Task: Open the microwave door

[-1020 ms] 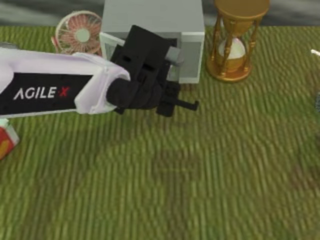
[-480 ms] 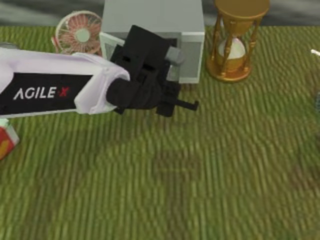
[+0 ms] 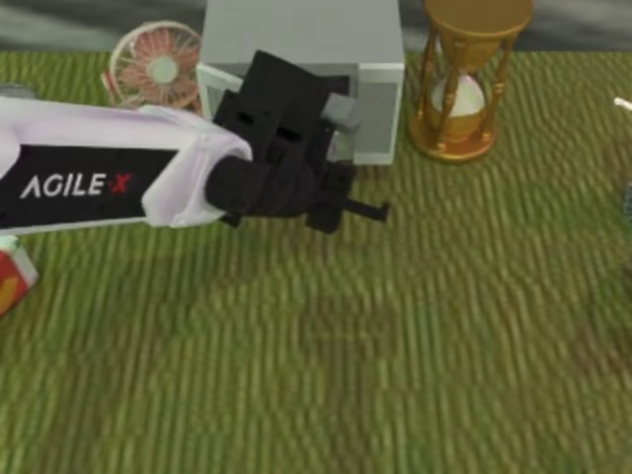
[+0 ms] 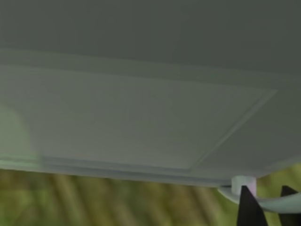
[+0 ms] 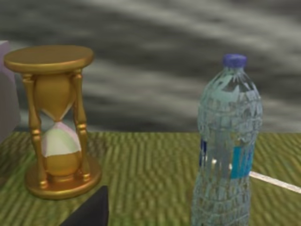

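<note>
Left tool (image 3: 341,138) is sitting right at the front of the microwave (image 3: 301,39), toward the right end of the door (image 3: 222,84), just left of the control strip (image 3: 380,114). Left wrist view is showing two dark fingertips (image 4: 247,207) straddling a pale curved handle (image 4: 270,202) that is hanging off the door's edge on a short white post. Whether the fingertips are actually clamping that handle or only bracketing it, cannot tell. The rest of that view is being filled by the grey door panel, with the green counter (image 4: 117,202) showing below it.

The left arm (image 3: 99,173) is reaching in from the left side of the counter (image 3: 395,346), white link with AgileX lettering, black wrist block covering most of the microwave's front from above.

The microwave is standing at the far edge of the counter, centre-left. The door's left corner is showing beside the wrist; how far it is swung out, cannot tell from above.

A pink fan (image 3: 156,64) is standing just left of the microwave, a golden hourglass (image 3: 464,84) just right of it. A red-and-white item (image 3: 12,276) is poking in at the left edge.

Right tool (image 5: 89,212) is parked off to the right; only a dark tip is showing in its wrist view, state unclear. That view is also showing the hourglass (image 5: 54,122) and a clear water bottle (image 5: 228,146) with a blue cap, well apart from each other.
</note>
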Controlling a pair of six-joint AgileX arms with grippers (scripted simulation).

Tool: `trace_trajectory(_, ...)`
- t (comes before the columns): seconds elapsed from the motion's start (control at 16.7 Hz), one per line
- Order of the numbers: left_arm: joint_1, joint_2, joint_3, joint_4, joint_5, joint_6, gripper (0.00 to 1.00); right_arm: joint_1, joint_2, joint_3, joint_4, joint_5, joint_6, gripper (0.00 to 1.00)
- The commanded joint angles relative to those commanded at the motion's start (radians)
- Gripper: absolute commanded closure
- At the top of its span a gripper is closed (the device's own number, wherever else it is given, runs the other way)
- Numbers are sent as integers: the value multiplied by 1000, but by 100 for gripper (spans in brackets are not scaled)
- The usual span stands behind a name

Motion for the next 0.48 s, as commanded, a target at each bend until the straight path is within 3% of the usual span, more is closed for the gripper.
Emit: trace_trajectory(0.48,13,-16,-22,9,19,30,100,0,0,0,0,0,0,0)
